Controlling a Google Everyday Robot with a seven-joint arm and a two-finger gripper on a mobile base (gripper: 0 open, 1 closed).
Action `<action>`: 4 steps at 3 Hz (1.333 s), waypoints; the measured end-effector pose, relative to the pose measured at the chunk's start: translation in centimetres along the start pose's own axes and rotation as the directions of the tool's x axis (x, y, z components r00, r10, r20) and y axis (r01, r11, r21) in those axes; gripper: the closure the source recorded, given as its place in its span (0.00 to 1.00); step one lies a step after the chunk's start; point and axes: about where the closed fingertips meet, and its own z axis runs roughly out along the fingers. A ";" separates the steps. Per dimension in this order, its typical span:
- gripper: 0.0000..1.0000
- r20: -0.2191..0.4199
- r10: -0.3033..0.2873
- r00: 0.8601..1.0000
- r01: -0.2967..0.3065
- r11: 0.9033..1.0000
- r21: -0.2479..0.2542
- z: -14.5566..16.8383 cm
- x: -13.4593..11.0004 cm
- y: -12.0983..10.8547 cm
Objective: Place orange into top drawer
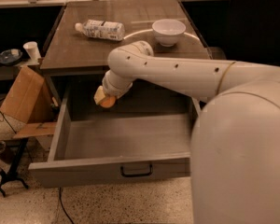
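Speckled flooring (93, 204) runs under a dark wood-grain surface (79, 55). Below its front edge I see the wide, shallow grey top drawer (79, 169) pulled out, with a small dark metal pull handle (136, 171) at the centre of its flat front panel. My robot's white, rounded arm (177, 71) reaches in from the right, and its bulky near section hides the drawer's right end from me. The claw (104, 98) hangs over the back left part of the drawer, just under the surface's edge, opening to let go of the small round matte orange (108, 101). I make out only one pale finger (99, 95), on the left of the fruit; the other is hidden. As far as I can tell, the orange is up in the air, not resting on the drawer floor. On the surface a clear plastic bottle with a white label (101, 30) lies on its side, well apart from an upright round white bowl (168, 31). At the left a brown cardboard box (23, 94) leans beside the drawer, and a white paper cup (31, 50) stands farther back, partly in shadow.
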 end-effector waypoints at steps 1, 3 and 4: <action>0.50 -0.055 0.028 0.998 -0.025 0.997 0.070 2.0 -1.5 -0.2; 0.04 -0.077 0.064 0.995 -0.055 0.992 0.110 2.4 -2.3 0.1; 0.00 -0.081 0.072 0.994 -0.062 0.992 0.113 2.3 -2.2 0.1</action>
